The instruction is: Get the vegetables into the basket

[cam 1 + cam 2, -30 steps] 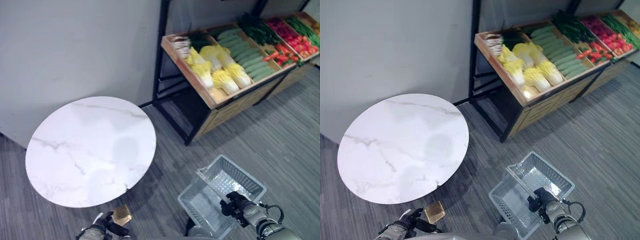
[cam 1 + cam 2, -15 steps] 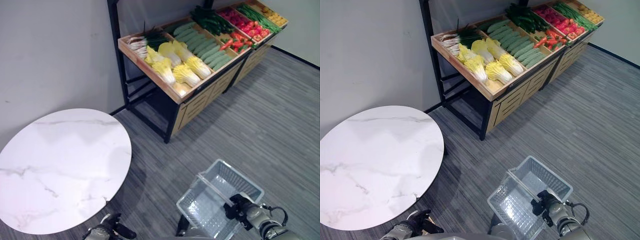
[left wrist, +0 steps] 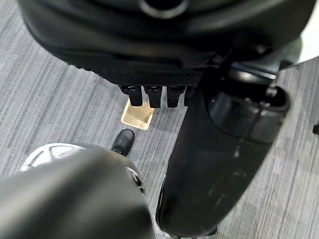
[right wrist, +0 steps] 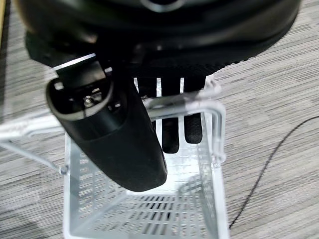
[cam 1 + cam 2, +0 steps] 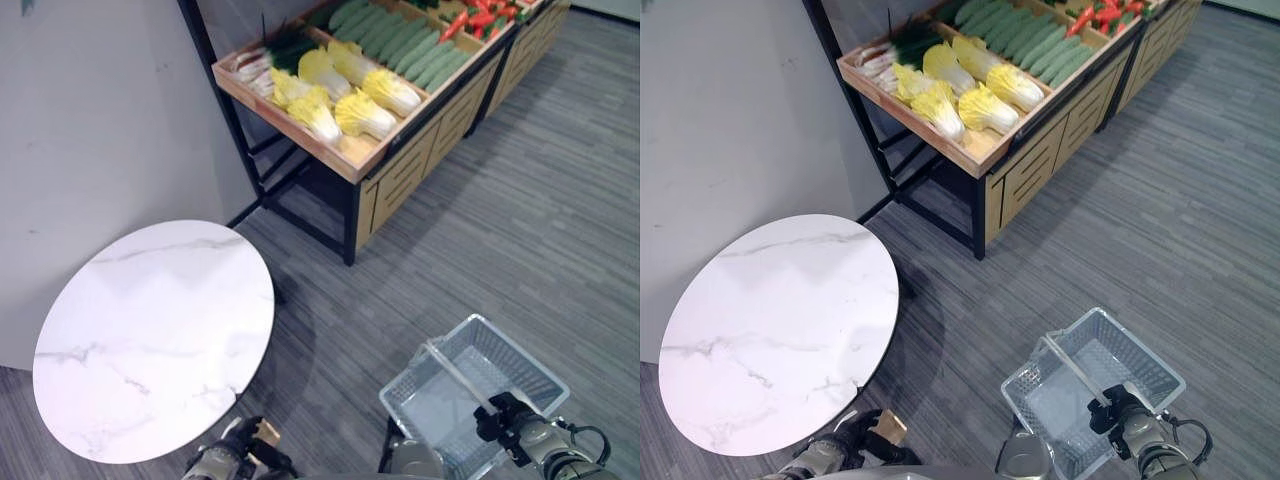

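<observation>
Camera has swung since before; the right hand still grips the basket handle over open floor. Left hand fingers spread, empty. Vegetables lie on the far shelf

baskets: 1 clear plastic basket | round tables: 1 marble table | cabbages: 6 yellow cabbages on the wooden rack | cucumbers: one pile, too crowded to count | brass squares on floor: 1
</observation>
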Tool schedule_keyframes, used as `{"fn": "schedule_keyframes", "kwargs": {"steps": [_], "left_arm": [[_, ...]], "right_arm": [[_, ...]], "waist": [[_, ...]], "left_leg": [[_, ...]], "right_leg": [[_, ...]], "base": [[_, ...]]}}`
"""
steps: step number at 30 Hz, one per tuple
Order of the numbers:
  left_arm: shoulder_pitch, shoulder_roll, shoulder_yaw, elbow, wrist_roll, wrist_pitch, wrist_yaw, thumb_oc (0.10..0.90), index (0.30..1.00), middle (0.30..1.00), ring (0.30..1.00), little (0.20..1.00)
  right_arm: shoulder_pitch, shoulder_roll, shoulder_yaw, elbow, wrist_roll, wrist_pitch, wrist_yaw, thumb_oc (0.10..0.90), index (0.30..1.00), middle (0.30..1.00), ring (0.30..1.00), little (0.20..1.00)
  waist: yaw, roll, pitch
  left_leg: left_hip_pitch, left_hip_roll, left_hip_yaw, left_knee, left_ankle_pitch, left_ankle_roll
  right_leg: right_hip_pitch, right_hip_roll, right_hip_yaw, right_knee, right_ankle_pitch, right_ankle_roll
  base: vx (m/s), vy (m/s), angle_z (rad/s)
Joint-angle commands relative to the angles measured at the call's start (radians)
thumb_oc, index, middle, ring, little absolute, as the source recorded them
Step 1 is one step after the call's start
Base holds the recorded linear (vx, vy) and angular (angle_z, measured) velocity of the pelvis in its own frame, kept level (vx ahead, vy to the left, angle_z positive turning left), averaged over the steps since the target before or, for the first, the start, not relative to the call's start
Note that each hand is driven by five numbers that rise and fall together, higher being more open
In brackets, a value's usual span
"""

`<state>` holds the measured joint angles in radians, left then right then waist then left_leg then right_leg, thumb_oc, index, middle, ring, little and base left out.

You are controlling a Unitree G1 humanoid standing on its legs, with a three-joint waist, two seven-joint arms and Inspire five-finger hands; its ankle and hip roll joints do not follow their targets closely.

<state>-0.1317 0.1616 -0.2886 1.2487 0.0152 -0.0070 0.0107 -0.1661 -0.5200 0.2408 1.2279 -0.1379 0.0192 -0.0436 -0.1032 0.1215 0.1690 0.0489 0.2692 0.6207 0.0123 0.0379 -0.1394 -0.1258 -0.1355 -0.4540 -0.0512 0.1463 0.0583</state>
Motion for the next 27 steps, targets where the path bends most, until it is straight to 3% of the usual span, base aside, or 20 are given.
{"fn": "schedule_keyframes", "kwargs": {"steps": [1,3,5,6,8,9,14,15,17,18,20,21,23,27], "left_arm": [[-0.036,0.021,-0.028,0.003,-0.026,-0.018,0.016,0.9,1.0,1.0,1.0,1.0],[-0.036,0.021,-0.027,0.003,-0.028,-0.02,0.015,0.9,1.0,1.0,1.0,1.0],[-0.032,0.022,-0.025,-0.006,-0.043,-0.024,0.015,0.9,1.0,1.0,1.0,1.0],[-0.03,0.025,-0.023,-0.008,-0.047,-0.025,0.015,0.9,1.0,1.0,1.0,1.0],[-0.01,0.03,-0.011,-0.012,-0.061,-0.03,0.019,0.9,1.0,1.0,1.0,1.0],[0.0,0.036,0.002,-0.018,-0.076,-0.037,0.024,0.9,1.0,1.0,1.0,1.0],[-0.005,0.035,0.002,-0.021,-0.081,-0.039,0.029,0.9,1.0,1.0,1.0,1.0],[-0.007,0.032,-0.001,-0.027,-0.094,-0.047,0.031,0.9,1.0,1.0,1.0,1.0],[-0.006,0.031,0.003,-0.025,-0.097,-0.049,0.037,0.9,1.0,1.0,1.0,1.0],[-0.003,0.029,0.004,-0.028,-0.103,-0.052,0.04,0.9,1.0,1.0,1.0,1.0],[-0.004,0.03,0.005,-0.027,-0.1,-0.051,0.041,0.9,1.0,1.0,1.0,1.0],[0.002,0.033,0.009,-0.025,-0.103,-0.052,0.04,0.9,1.0,1.0,1.0,1.0],[0.003,0.032,0.009,-0.019,-0.098,-0.051,0.039,0.9,1.0,1.0,1.0,1.0],[0.001,0.044,0.014,-0.002,-0.08,-0.051,0.047,0.9,1.0,1.0,1.0,1.0]], "right_arm": [[-0.083,-0.02,-0.008,0.018,0.048,-0.028,-0.018,0.4,0.3,0.3,0.3,0.3],[-0.078,-0.014,-0.008,0.019,0.055,-0.032,-0.018,0.4,0.3,0.3,0.3,0.3],[-0.064,-0.001,-0.011,0.016,0.072,-0.04,-0.02,0.4,0.3,0.3,0.3,0.3],[-0.061,0.004,-0.009,0.011,0.077,-0.042,-0.02,0.4,0.3,0.3,0.3,0.3],[-0.048,0.019,0.003,0.004,0.083,-0.044,-0.018,0.4,0.3,0.3,0.3,0.3],[-0.032,0.035,0.012,-0.01,0.08,-0.044,-0.013,0.4,0.3,0.3,0.3,0.3],[-0.024,0.037,0.012,-0.029,0.076,-0.043,-0.015,0.4,0.3,0.3,0.3,0.3],[-0.023,0.039,0.023,-0.044,0.072,-0.046,-0.018,0.4,0.3,0.3,0.3,0.3],[-0.026,0.046,0.031,-0.052,0.07,-0.048,-0.018,0.4,0.3,0.3,0.3,0.3],[-0.032,0.054,0.041,-0.06,0.066,-0.052,-0.013,0.4,0.3,0.3,0.3,0.3],[-0.038,0.059,0.047,-0.06,0.063,-0.052,-0.01,0.4,0.3,0.3,0.3,0.3],[-0.049,0.068,0.056,-0.062,0.065,-0.049,-0.007,0.4,0.3,0.3,0.3,0.3],[-0.052,0.076,0.057,-0.066,0.065,-0.049,-0.006,0.4,0.3,0.3,0.3,0.3],[-0.055,0.113,0.054,-0.059,0.075,-0.047,-0.008,0.4,0.3,0.3,0.3,0.3]], "waist": [[-0.023,-0.009,0.036],[-0.026,-0.007,0.035],[-0.033,-0.007,0.037],[-0.024,-0.016,0.043],[0.002,-0.039,0.049],[0.023,-0.061,0.052],[0.041,-0.072,0.053],[0.066,-0.079,0.061],[0.074,-0.077,0.065],[0.09,-0.076,0.066],[0.096,-0.081,0.068],[0.102,-0.092,0.061],[0.103,-0.096,0.055],[0.104,-0.125,0.029]], "left_leg": [[-0.014,0.101,-0.069,-0.064,0.307,-0.118],[-0.013,0.108,-0.081,-0.041,0.311,-0.12],[-0.034,0.131,-0.109,0.068,0.346,-0.122],[-0.044,0.123,-0.168,0.114,0.35,-0.122],[-0.098,0.041,-0.337,0.166,0.281,-0.076],[-0.157,-0.01,-0.381,0.139,0.211,-0.041],[-0.208,-0.036,-0.393,0.054,0.213,-0.038],[-0.251,-0.088,-0.475,-0.02,0.228,-0.036],[-0.258,-0.095,-0.499,-0.057,0.238,-0.044],[-0.284,-0.127,-0.534,-0.075,0.24,-0.043],[-0.282,-0.138,-0.538,-0.068,0.234,-0.039],[-0.266,-0.15,-0.536,-0.04,0.2,-0.021],[-0.264,-0.157,-0.535,-0.03,0.177,-0.008],[-0.246,-0.176,-0.461,-0.017,0.129,0.035]], "right_leg": [[0.075,-0.048,0.067,0.095,-0.104,0.09],[0.083,-0.035,0.077,0.083,-0.11,0.082],[0.109,-0.003,0.106,0.06,-0.124,0.058],[0.119,0.009,0.127,0.053,-0.129,0.048],[0.129,0.022,0.191,0.041,-0.134,0.038],[0.155,0.028,0.251,0.025,-0.139,0.042],[0.182,0.024,0.305,0.019,-0.148,0.047],[0.206,0.03,0.352,0.013,-0.159,0.055],[0.218,0.042,0.395,0.012,-0.167,0.053],[0.241,0.052,0.442,0.007,-0.179,0.052],[0.256,0.055,0.464,0.004,-0.189,0.051],[0.274,0.049,0.505,0.0,-0.201,0.054],[0.276,0.04,0.524,-0.005,-0.204,0.06],[0.254,-0.007,0.572,0.002,-0.184,0.098]], "base": [[0.04,-0.125,-0.14],[0.04,-0.143,-0.43],[0.06,-0.253,-0.42],[0.07,-0.24,-0.59],[0.16,-0.292,-0.85],[0.2,-0.221,-1.03],[0.23,-0.01,-0.63],[0.33,0.019,-0.54],[0.35,0.042,-0.73],[0.24,0.063,-1.19],[0.2,0.095,-1.28],[0.16,0.107,-1.15],[0.13,0.137,-1.29],[0.13,0.207,-0.85]]}}
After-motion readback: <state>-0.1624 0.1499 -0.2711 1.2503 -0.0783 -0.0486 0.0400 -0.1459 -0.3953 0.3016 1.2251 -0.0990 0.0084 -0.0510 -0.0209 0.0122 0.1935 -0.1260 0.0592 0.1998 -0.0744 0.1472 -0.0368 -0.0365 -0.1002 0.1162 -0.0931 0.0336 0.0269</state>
